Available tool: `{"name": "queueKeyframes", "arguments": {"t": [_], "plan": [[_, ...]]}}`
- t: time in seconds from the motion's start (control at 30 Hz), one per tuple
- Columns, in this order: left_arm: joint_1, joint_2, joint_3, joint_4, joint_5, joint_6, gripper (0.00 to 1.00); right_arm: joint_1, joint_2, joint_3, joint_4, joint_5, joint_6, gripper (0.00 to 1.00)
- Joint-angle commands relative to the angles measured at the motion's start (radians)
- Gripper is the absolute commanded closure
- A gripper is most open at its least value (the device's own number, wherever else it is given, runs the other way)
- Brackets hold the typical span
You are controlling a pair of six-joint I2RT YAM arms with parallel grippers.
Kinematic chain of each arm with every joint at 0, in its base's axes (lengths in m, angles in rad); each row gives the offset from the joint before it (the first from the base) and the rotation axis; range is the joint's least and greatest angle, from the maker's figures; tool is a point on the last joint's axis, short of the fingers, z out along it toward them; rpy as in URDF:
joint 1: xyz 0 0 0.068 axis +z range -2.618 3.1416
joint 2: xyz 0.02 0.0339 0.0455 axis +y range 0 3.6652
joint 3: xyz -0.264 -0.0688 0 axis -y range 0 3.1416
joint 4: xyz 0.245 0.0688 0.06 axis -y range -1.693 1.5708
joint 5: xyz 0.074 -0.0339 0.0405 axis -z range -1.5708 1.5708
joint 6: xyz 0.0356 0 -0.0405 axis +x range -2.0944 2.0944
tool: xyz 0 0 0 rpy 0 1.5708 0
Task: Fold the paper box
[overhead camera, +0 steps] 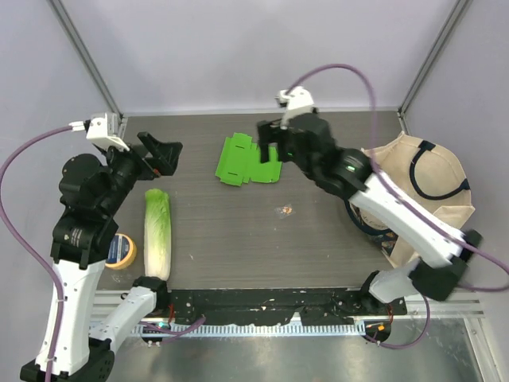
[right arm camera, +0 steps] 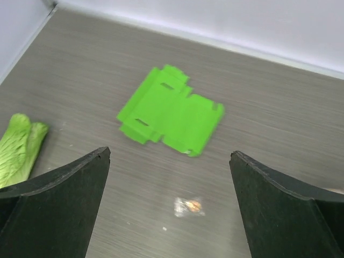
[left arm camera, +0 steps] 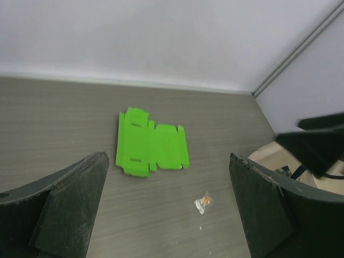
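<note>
The table (overhead camera: 238, 247) is the largest thing here, a grey-brown top with fine wood grain running side to side, walled by pale panels. At its 3 o'clock edge slumps a beige cloth bag (overhead camera: 433, 163) with dark handles, partly hidden by the right arm. At 8 o'clock lies a long cabbage (overhead camera: 157, 235), pale green with a white stem, pointing toward 12 o'clock.

The paper box (overhead camera: 242, 159) rests flat and unfolded at about 12 o'clock on the table, near the back wall. It is thin bright green card, a rough rectangle with notched flaps, crease lines and small slots. The right gripper (overhead camera: 269, 143) hangs over the box's 3 o'clock edge in the top view. Its two dark, rough-faced fingers are spread wide and hold nothing. From the right wrist camera the box lies ahead in the gap between them, untouched. The left gripper (overhead camera: 163, 153) is well apart from the box at its 9 o'clock, pointing toward it, likewise spread wide and empty. Only bare tabletop lies between it and the card.

A small round yellow roll (overhead camera: 121, 251) sits just beside the cabbage at its 8 o'clock, partly hidden by the left arm. Smallest is a clear-wrapped orange sweet (overhead camera: 285, 210), at 5 o'clock from the box, near it but not touching.
</note>
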State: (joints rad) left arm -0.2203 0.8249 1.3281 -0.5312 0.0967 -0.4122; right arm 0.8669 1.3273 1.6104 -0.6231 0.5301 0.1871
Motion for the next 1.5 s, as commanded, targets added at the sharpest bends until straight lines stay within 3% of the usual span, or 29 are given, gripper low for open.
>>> {"name": "queueKeyframes", "arguments": {"t": [0.0, 0.07, 0.2, 0.4, 0.53, 0.77, 0.87, 0.93, 1.07, 1.23, 1.27, 1.3, 1.37, 1.47], "plan": [[0.007, -0.012, 0.004, -0.177, -0.046, -0.085, 0.00, -0.067, 0.284, 0.058, 0.204, -0.410, 0.056, 0.02], [0.006, -0.049, -0.084, -0.173, -0.011, -0.096, 0.00, -0.153, 0.369, 0.133, 0.273, -0.516, 0.150, 0.01], [0.006, -0.154, -0.257, -0.095, 0.067, -0.166, 0.00, -0.262, 0.620, 0.339, 0.211, -0.635, 0.248, 0.02], [0.006, -0.116, -0.446, 0.028, 0.219, -0.299, 0.04, -0.434, 0.769, 0.284, 0.292, -0.760, 0.494, 0.04], [0.007, -0.023, -0.556, 0.141, 0.293, -0.396, 0.13, -0.477, 0.819, 0.275, 0.225, -0.676, 0.458, 0.06], [-0.014, 0.072, -0.621, 0.235, 0.190, -0.482, 0.19, -0.513, 0.889, 0.215, 0.195, -0.642, 0.358, 0.16], [-0.016, 0.114, -0.601, 0.255, 0.133, -0.465, 0.19, -0.511, 0.865, 0.143, 0.243, -0.665, 0.318, 0.18], [-0.010, 0.216, -0.555, 0.272, 0.156, -0.449, 0.14, -0.513, 0.849, 0.103, 0.287, -0.696, 0.302, 0.20], [0.029, 0.504, -0.399, 0.241, 0.238, -0.418, 0.16, -0.513, 0.830, 0.007, 0.362, -0.743, 0.287, 0.24], [0.056, 0.781, -0.157, 0.232, 0.221, -0.377, 0.17, -0.514, 0.805, -0.075, 0.473, -0.782, 0.328, 0.40], [0.058, 0.824, -0.071, 0.218, 0.163, -0.354, 0.17, -0.513, 0.802, -0.081, 0.482, -0.780, 0.331, 0.42], [0.065, 0.868, -0.014, 0.145, 0.173, -0.334, 0.17, -0.514, 0.800, -0.087, 0.500, -0.779, 0.339, 0.51], [0.085, 1.000, 0.081, 0.113, 0.215, -0.257, 0.23, -0.516, 0.797, -0.098, 0.520, -0.788, 0.347, 0.57], [0.087, 1.111, 0.204, 0.112, 0.167, -0.174, 0.25, -0.520, 0.816, -0.086, 0.533, -0.812, 0.351, 0.64]]}}
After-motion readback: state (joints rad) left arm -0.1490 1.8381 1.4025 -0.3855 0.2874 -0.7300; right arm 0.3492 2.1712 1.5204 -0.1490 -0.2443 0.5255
